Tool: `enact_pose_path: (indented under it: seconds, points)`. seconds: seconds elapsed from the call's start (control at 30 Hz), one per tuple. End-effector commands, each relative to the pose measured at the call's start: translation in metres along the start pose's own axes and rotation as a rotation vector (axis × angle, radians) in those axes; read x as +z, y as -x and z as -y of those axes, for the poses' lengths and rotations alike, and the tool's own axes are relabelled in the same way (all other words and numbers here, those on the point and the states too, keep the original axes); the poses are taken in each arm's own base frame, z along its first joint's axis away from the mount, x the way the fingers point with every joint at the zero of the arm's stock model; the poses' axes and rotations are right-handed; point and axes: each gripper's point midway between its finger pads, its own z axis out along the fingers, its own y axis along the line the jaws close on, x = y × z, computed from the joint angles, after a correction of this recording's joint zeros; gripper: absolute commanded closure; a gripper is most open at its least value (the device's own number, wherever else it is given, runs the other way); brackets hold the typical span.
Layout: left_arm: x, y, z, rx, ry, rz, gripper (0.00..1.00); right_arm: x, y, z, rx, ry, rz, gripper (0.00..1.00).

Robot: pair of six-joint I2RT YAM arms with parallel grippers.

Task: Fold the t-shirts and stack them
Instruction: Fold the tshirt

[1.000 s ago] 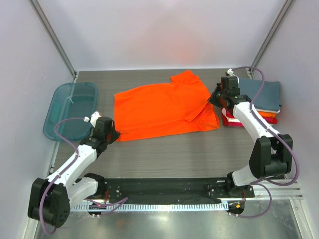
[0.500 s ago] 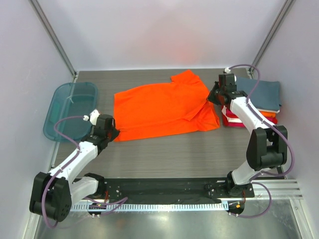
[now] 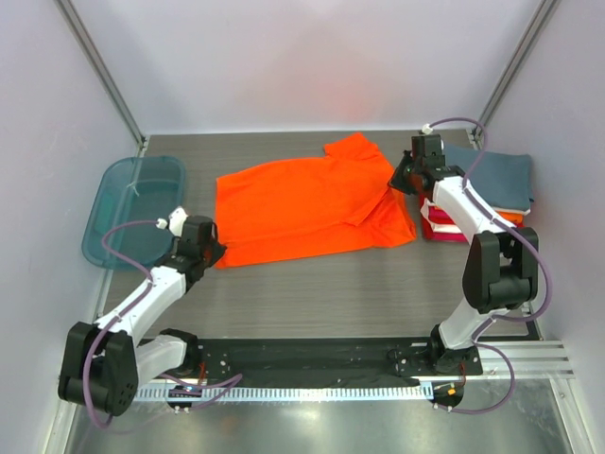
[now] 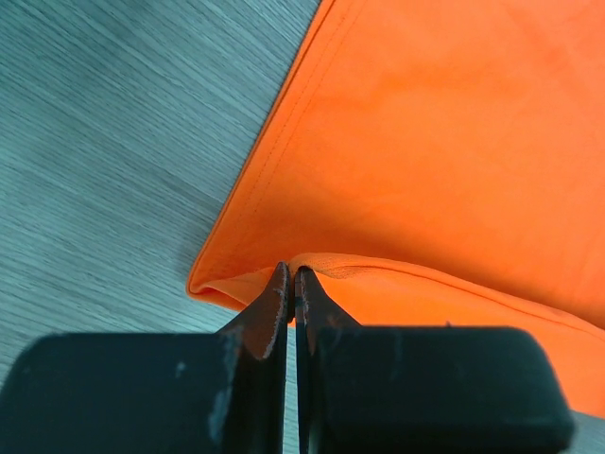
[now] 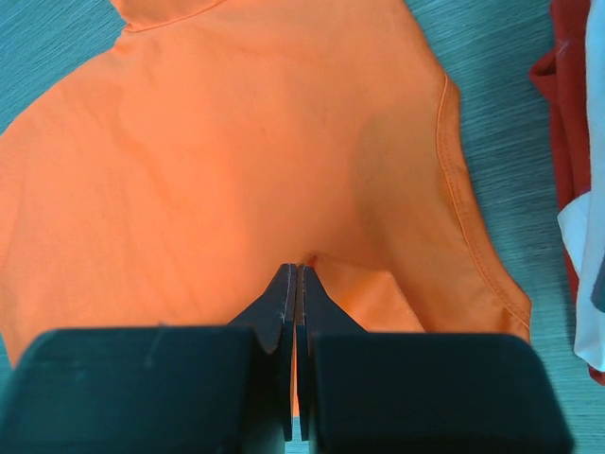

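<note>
Left gripper (image 4: 291,274) clamps the shirt's (image 3: 312,208) 8 o'clock corner, right gripper (image 5: 297,270) its 3 o'clock side; I'm lifting neither, cloth still mostly flat on the table.

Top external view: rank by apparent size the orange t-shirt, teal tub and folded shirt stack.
Largest: bright orange cloth t-shirt, spread flat.
Next, unranked: translucent teal plastic tub and stack of folded cloth t-shirts look alike; the right arm hides part of the stack.

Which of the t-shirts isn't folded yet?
The bright orange t-shirt, spread open in the middle; the others are folded rectangles in the stack on the right, blue-grey on top.
</note>
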Motion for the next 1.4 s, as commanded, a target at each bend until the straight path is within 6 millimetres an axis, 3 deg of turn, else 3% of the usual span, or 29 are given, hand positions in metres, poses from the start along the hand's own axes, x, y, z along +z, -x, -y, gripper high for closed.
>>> enact_pose_path:
  seconds: [0.0, 0.6, 1.37]
  points:
    - [0.003, 0.012, 0.006, -0.024, -0.010, 0.043, 1.00, -0.002, 0.021, -0.014, -0.011, 0.040, 0.045, 0.99]
    - [0.018, 0.008, 0.004, -0.036, 0.009, 0.018, 1.00, 0.029, 0.021, -0.016, -0.003, 0.028, 0.009, 0.99]
    - [0.023, 0.023, 0.015, -0.032, 0.016, 0.032, 1.00, 0.051, 0.033, -0.013, 0.009, 0.004, 0.017, 0.99]
